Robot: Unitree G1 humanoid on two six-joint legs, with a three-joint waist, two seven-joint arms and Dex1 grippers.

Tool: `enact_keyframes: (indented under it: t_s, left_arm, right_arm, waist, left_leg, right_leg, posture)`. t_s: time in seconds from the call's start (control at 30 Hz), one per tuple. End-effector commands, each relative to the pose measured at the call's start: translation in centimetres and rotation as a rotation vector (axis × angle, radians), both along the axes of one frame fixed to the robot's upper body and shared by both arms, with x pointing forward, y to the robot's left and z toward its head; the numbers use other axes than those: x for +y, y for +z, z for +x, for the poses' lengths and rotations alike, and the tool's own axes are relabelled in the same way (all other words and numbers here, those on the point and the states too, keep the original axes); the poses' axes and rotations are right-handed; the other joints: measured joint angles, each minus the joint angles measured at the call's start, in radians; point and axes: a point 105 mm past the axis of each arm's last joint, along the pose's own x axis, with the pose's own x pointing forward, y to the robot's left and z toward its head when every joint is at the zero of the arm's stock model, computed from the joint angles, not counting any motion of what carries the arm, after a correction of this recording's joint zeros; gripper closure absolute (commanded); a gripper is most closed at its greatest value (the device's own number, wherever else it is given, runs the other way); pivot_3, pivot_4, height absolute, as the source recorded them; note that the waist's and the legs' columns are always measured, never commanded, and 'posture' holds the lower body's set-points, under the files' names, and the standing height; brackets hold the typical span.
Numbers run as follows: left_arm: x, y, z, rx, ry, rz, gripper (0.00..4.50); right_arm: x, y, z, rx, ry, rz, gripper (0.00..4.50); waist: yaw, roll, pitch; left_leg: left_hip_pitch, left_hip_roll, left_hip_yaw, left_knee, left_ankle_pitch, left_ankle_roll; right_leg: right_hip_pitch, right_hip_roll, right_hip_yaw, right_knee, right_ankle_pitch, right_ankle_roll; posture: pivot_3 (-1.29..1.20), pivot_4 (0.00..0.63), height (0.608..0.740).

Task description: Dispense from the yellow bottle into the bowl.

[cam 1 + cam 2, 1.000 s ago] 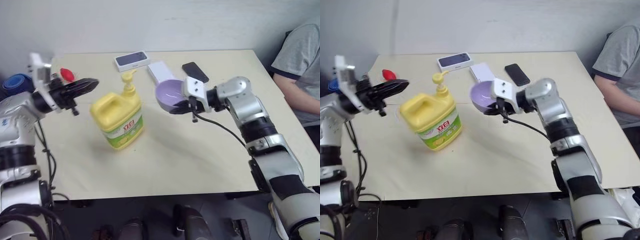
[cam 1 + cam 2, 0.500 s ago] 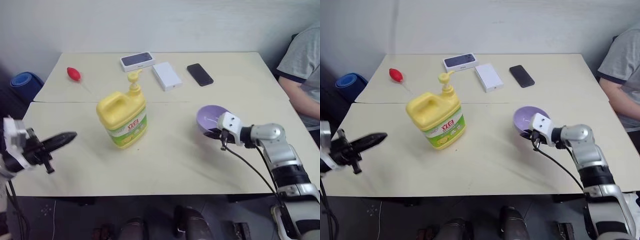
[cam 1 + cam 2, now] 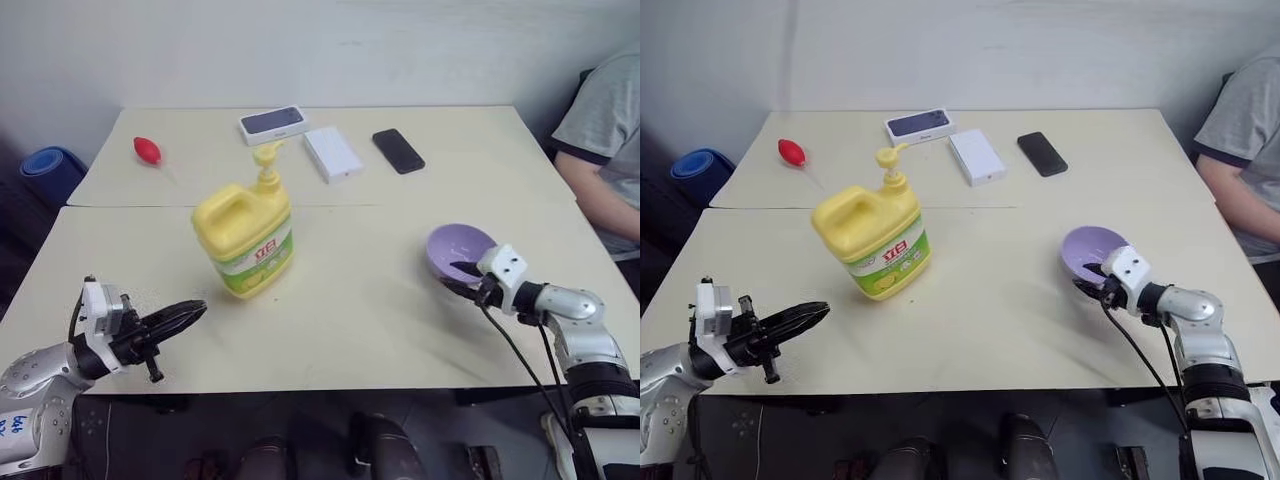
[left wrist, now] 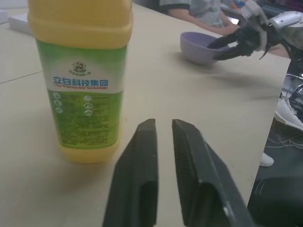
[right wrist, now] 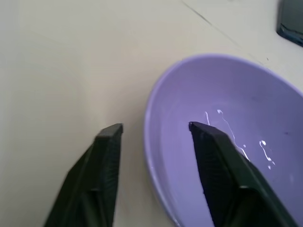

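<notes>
Cream tabletop (image 3: 360,330) carries everything. On it, the yellow bottle (image 3: 245,237) stands upright just ahead of the left gripper (image 4: 161,125), whose fingers are slightly parted and empty. Well apart, the bowl (image 5: 227,137) sits with its near rim between the spread fingers of the right gripper (image 5: 154,127), one finger (image 5: 213,156) inside, the other outside; thin pale streaks mark its inside.

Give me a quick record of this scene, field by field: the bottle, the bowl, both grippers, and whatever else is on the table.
yellow bottle: upright, mid-table, untouched
bowl: on table, streaks of liquid inside
right gripper: open, fingers astride bowl's rim
left gripper: slightly open, empty, near table's front edge
other items: phone, phone box, white box, red object
</notes>
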Motion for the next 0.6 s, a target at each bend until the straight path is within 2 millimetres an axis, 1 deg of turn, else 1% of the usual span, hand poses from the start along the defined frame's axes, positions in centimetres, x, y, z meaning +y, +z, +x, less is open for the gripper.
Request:
enact_keyframes:
  t_s: [0.03,0.07,0.1,0.13,0.2,0.23,0.27,0.3,0.33,0.4,0.47,0.5,0.6]
  left_arm:
    - [1.1,0.2,-0.8,-0.003,0.044,0.054,2.62]
    - [1.5,-0.1,-1.1,0.003,0.062,0.068,2.35]
    - [1.8,-0.2,-1.3,0.006,0.074,0.078,1.98]
    - [2.3,-1.0,-1.9,0.028,0.095,0.106,1.74]
    - [3.0,-2.3,-3.4,0.049,0.105,0.169,1.14]
    - [3.3,-3.3,-4.2,0.063,0.112,0.213,0.85]
    - [3.4,-3.8,-4.7,0.069,0.113,0.241,0.57]
    - [3.6,-4.7,-5.4,0.074,0.115,0.287,0.25]
    - [3.7,-5.4,-5.8,0.067,0.126,0.324,0.03]
    - [3.7,-6.1,-6.1,0.039,0.149,0.373,0.03]
    - [3.4,-6.1,-5.9,0.006,0.169,0.386,0.03]
    - [3.3,-6.1,-5.8,-0.003,0.175,0.385,0.03]
    - [2.8,-5.4,-4.6,-0.075,0.225,0.393,0.03]
  right_arm:
    - [-0.3,3.8,-1.9,-0.105,0.111,0.057,0.78]
    - [0.2,4.5,-2.6,-0.124,0.149,0.065,0.48]
    - [0.5,4.9,-3.2,-0.135,0.174,0.070,0.07]
    - [1.4,5.3,-4.4,-0.139,0.233,0.074,0.00]
    - [3.1,5.2,-6.4,-0.126,0.322,0.087,0.00]
    - [4.0,4.8,-7.6,-0.110,0.368,0.088,0.00]
    - [4.5,4.4,-8.3,-0.098,0.390,0.088,0.00]
    - [5.0,3.4,-9.2,-0.075,0.420,0.079,0.00]
    - [5.5,2.4,-9.8,-0.064,0.436,0.072,0.00]
    - [5.9,0.8,-10.6,-0.052,0.455,0.051,0.00]
    - [5.7,-0.4,-10.8,-0.065,0.427,0.041,0.00]
    - [5.7,-0.7,-10.7,-0.070,0.411,0.043,0.00]
    - [5.5,-1.2,-10.7,-0.101,0.374,0.034,0.00]
  waist:
    - [0.001,0.000,0.000]
    - [0.001,0.000,0.000]
    - [0.001,0.000,0.000]
    - [0.001,0.000,0.000]
    - [0.002,0.000,0.000]
    - [0.002,0.000,0.000]
    - [0.002,0.000,0.000]
    - [0.002,0.000,0.000]
    - [0.002,0.000,0.000]
    - [0.004,-0.002,-0.001]
    - [0.011,-0.002,-0.001]
    - [0.016,-0.002,-0.001]
    - [0.023,-0.002,-0.001]
  left_leg:
    - [0.000,0.000,0.000,0.000,0.000,0.001]
    - [0.000,0.000,0.000,0.000,-0.001,0.001]
    - [0.000,0.000,0.000,0.000,-0.001,0.001]
    - [0.001,0.000,0.000,0.000,-0.001,0.001]
    - [0.001,0.000,0.000,-0.001,-0.001,0.001]
    - [0.003,0.000,0.000,-0.002,-0.002,0.000]
    - [0.004,0.000,0.001,-0.004,-0.002,0.000]
    - [0.005,0.000,0.001,-0.005,-0.002,0.001]
    - [0.006,0.000,0.001,-0.005,-0.003,0.001]
    - [0.009,0.000,0.002,-0.006,-0.004,0.002]
    - [0.009,-0.001,0.002,-0.006,-0.004,0.003]
    - [0.009,-0.001,0.002,-0.006,-0.005,0.003]
    - [0.009,-0.001,0.002,-0.006,-0.005,0.004]
  right_leg:
    - [0.000,-0.001,0.000,0.000,0.000,0.000]
    - [0.000,-0.001,0.000,-0.001,0.000,0.000]
    - [0.000,-0.001,-0.001,-0.001,0.000,0.000]
    - [0.001,-0.001,-0.001,-0.001,0.000,0.000]
    - [0.001,-0.001,-0.001,-0.001,0.000,0.000]
    - [0.001,-0.001,-0.001,-0.001,0.000,-0.001]
    - [0.002,-0.001,0.000,-0.002,0.000,-0.001]
    - [0.003,-0.001,0.000,-0.005,0.000,-0.001]
    - [0.003,-0.001,0.000,-0.005,0.000,-0.001]
    - [0.006,-0.002,0.000,-0.008,0.000,-0.001]
    - [0.006,-0.003,0.000,-0.008,-0.001,-0.001]
    - [0.006,-0.003,0.000,-0.007,-0.001,-0.001]
    - [0.006,-0.004,0.000,-0.007,0.000,-0.001]
  posture:
    - [0.00,0.150,0.740]
    - [0.00,0.150,0.740]
    - [0.00,0.150,0.740]
    - [0.00,0.150,0.740]
    - [0.00,0.150,0.740]
    - [0.00,0.150,0.740]
    - [0.00,0.150,0.740]
    - [0.00,0.150,0.740]
    - [0.00,0.150,0.740]
    - [0.00,0.150,0.740]
    - [0.00,0.150,0.740]
    - [0.00,0.150,0.740]
    - [0.00,0.150,0.740]
